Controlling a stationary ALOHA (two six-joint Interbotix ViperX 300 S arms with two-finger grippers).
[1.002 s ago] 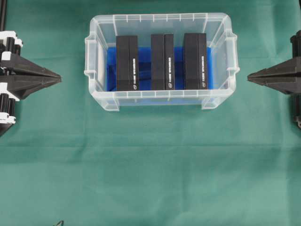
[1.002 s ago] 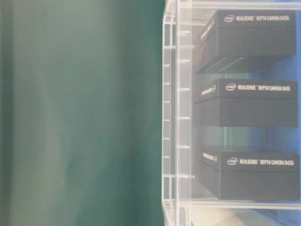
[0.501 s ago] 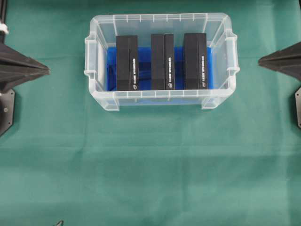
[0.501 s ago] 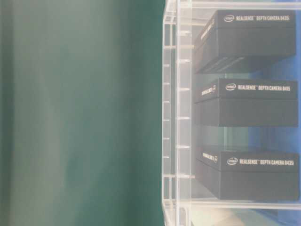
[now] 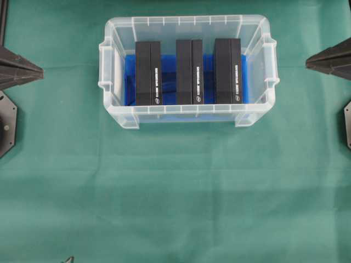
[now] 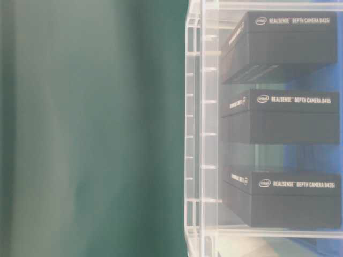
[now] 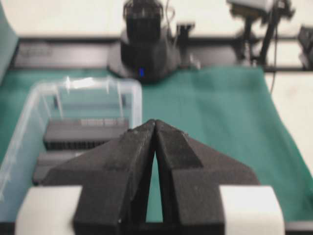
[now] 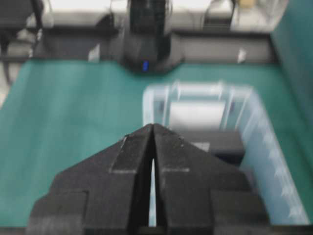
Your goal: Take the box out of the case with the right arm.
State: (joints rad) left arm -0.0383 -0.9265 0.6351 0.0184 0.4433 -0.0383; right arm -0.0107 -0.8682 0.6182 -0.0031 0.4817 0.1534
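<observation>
Right gripper (image 8: 153,126) pinched closed, empty, seemingly level, well right of case (image 5: 258,115); left gripper (image 7: 155,122) likewise.

left gripper (image 5: 39,70): pulling back toward the left edge of the overhead view, showing less of its body now, tips shut together.
right gripper (image 5: 309,62): sliding back toward the right edge, sitting a little higher in the view, tips shut.

We saw the clear case (image 5: 188,116) on the green desk (image 5: 175,192), three black boxes (image 5: 190,71) upright on its blue lining.
</observation>
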